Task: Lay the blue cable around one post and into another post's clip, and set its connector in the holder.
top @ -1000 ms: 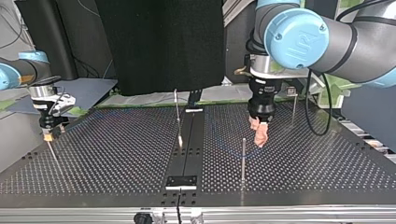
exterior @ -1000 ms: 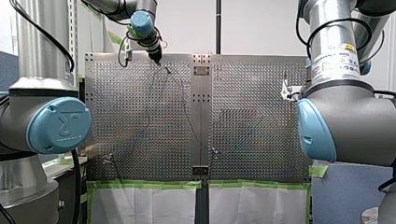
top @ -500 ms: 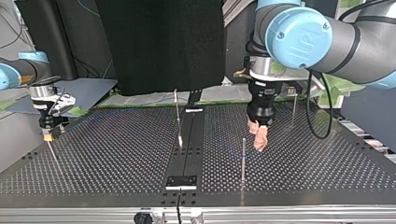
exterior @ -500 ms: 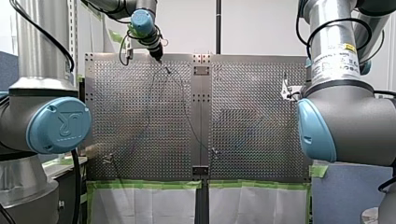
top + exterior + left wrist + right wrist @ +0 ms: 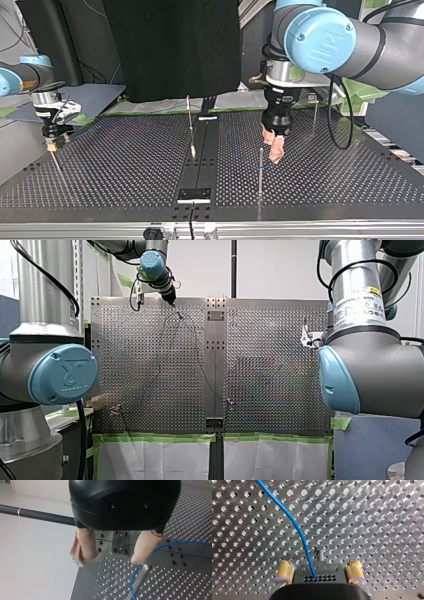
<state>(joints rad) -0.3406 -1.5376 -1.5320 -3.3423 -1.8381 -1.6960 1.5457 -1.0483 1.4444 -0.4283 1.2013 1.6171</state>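
Left gripper [image 5: 108, 560]: beige pads spread wide, empty, hovering just beside post [image 5: 140, 577] tip. Blue cable [image 5: 156, 550]: bent partway round post, up near its tip. Step, likely: wrapping. Advice: grasp cable close beside post, keep low, avoid striking post.

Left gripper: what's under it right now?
Under my left gripper, beige pads open: bare perforated table, a bolted metal plate, and the tip of a post beside one pad, with the blue cable curving past it. The black housing hides whatever lies further along.
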